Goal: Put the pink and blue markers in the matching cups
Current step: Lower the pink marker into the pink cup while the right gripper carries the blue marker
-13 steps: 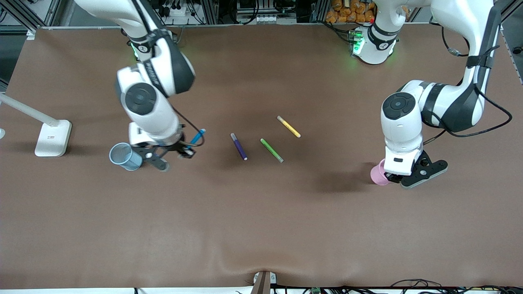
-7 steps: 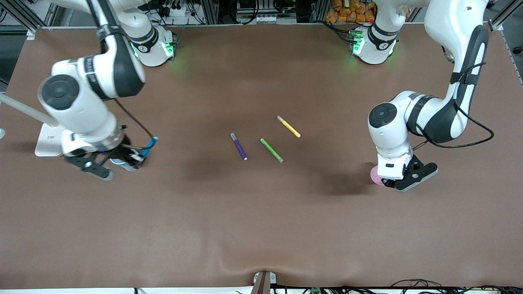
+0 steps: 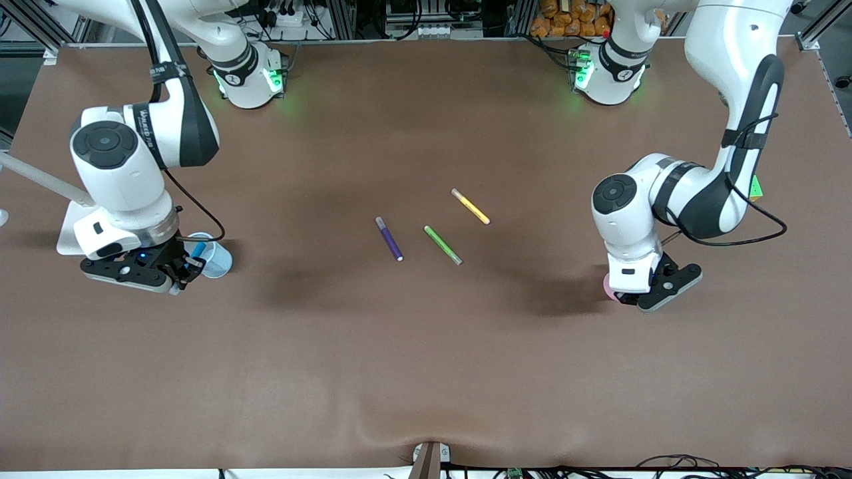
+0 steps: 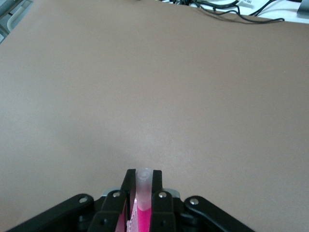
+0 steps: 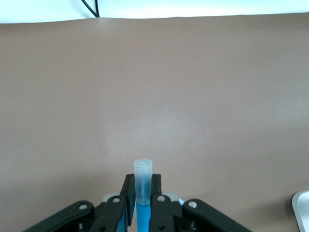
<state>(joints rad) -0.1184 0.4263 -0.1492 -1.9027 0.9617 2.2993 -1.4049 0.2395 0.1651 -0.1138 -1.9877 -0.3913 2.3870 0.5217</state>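
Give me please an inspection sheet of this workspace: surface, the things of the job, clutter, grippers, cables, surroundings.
Surface: brown table, one wrinkle at the edge nearest the front camera.
Job's things: blue marker held over the blue cup; pink marker held over the pink cup, which is mostly hidden.
Clutter: purple pen, green pen, yellow pen lying mid-table, apart.
Grippers: right gripper shut on blue marker; left gripper shut on pink marker.
Cables: black cable looped beside the left arm.
Surroundings: white lamp base at the right arm's end.
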